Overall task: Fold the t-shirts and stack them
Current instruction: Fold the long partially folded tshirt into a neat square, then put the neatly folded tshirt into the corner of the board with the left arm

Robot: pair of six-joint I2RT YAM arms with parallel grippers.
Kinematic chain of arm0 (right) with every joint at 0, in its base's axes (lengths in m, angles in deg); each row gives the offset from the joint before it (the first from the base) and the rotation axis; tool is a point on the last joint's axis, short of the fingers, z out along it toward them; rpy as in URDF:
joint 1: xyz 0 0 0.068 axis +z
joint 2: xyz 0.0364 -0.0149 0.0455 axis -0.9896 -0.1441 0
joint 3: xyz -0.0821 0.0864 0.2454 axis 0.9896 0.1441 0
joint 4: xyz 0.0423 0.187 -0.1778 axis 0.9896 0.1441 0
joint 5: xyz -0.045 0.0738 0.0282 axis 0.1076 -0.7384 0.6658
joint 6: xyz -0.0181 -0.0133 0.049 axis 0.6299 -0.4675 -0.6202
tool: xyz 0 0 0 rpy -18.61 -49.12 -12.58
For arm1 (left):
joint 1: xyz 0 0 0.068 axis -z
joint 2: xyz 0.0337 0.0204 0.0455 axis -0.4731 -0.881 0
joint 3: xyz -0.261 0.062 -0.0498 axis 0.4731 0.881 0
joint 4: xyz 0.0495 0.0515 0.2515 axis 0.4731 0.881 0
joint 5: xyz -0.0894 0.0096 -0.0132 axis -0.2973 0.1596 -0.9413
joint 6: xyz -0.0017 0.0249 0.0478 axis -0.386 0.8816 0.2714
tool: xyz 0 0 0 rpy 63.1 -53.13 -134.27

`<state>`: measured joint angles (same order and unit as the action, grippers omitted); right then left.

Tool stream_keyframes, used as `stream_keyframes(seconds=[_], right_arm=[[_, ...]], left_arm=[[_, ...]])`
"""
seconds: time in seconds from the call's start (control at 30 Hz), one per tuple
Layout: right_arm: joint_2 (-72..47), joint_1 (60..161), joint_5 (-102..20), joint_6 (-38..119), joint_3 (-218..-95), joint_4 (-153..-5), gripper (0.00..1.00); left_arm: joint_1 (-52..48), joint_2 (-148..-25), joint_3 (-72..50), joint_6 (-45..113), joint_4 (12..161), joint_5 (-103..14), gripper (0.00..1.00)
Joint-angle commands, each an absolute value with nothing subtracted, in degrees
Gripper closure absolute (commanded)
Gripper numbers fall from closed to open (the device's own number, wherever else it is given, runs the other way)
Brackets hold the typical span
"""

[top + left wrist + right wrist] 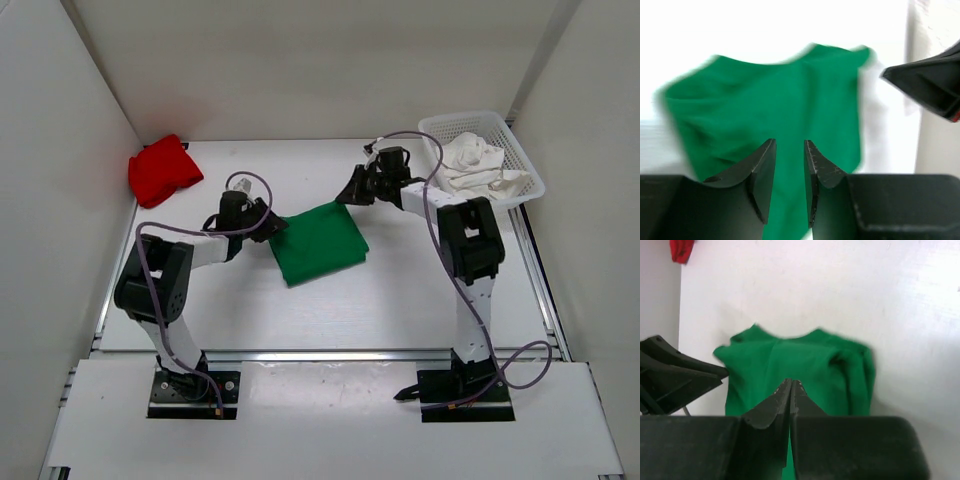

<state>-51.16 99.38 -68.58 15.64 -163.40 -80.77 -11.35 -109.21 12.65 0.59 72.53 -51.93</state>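
Note:
The green t-shirt (pixel 320 242) lies folded into a rough square in the middle of the table, also seen in the left wrist view (pixel 780 95) and the right wrist view (pixel 805 365). My left gripper (pixel 274 226) (pixel 790 142) hovers at its left edge, jaws open a narrow gap with nothing between them. My right gripper (pixel 352 190) (pixel 791 381) is at the shirt's far right corner, shut and empty. The red t-shirt (pixel 163 170) sits folded at the back left. The white t-shirt (pixel 478 165) lies crumpled in the basket.
The white mesh basket (pixel 470 117) stands at the back right, beside the right arm. White walls enclose the table on the left, back and right. The right gripper's dark tip (pixel 927 82) shows in the left wrist view.

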Motion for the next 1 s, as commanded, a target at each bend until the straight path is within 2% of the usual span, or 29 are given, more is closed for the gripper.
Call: stream_keyframes(seconds=[0.0, 0.1, 0.3, 0.4, 0.43, 0.47, 0.5, 0.6, 0.73, 0.8, 0.83, 0.97], right_arm=[[-58.61, 100.52, -69.72, 17.56, -173.52, -73.28, 1.0], [-63.72, 100.26, -68.94, 17.83, -179.0, -70.71, 1.0], [-64.17, 98.06, -70.25, 15.55, -177.95, -73.34, 1.0], [-62.33, 98.85, -70.95, 16.68, -179.09, -71.94, 1.0], [-61.28, 99.2, -71.13, 17.04, -179.45, -71.59, 0.98], [-59.88, 99.29, -71.04, 16.95, -179.36, -71.67, 0.93], [-59.17, 99.73, -71.65, 17.56, -179.45, -71.5, 0.84], [-53.04, 100.61, -71.22, 17.31, -175.86, -72.37, 0.63], [-43.63, 101.49, -69.11, 16.26, -167.42, -76.66, 0.46], [-36.53, 101.84, -68.41, 14.59, -158.75, -80.62, 0.4], [-34.84, 102.1, -68.4, 13.62, -156.53, -82.55, 0.38], [-24.91, 103.07, -66.48, 12.48, -145.9, -87.31, 0.36]], left_arm=[[-14.78, -111.69, 12.55, 0.89, 72.51, -52.79, 0.61], [-17.33, -112.57, 15.28, -0.07, 69.78, -53.58, 0.6], [-19.98, -109.07, 20.65, -1.83, 64.16, -56.22, 0.57], [-19.1, -104.51, 21.18, -0.09, 64.32, -57.02, 0.43], [-18.92, -103.44, 21.26, 0.27, 65.72, -55.97, 0.35], [-18.48, -101.52, 22.13, 0.97, 65.64, -55.7, 0.12], [-18.22, -99.67, 22.58, 1.24, 65.64, -55.87, 0.02], [-18.92, -96.24, 25.29, 3.0, 66.52, -55.78, 0.02], [-19.45, -94.3, 27.67, 6.68, 71.51, -56.4, 0.01], [-18.04, -93.85, 28.99, 9.58, 75.21, -53.34, 0.04], [-16.91, -93.68, 29.17, 10.29, 76.01, -52.19, 0.16], [-13.31, -96.91, 28.74, 10.82, 78.21, -49.9, 0.19]])
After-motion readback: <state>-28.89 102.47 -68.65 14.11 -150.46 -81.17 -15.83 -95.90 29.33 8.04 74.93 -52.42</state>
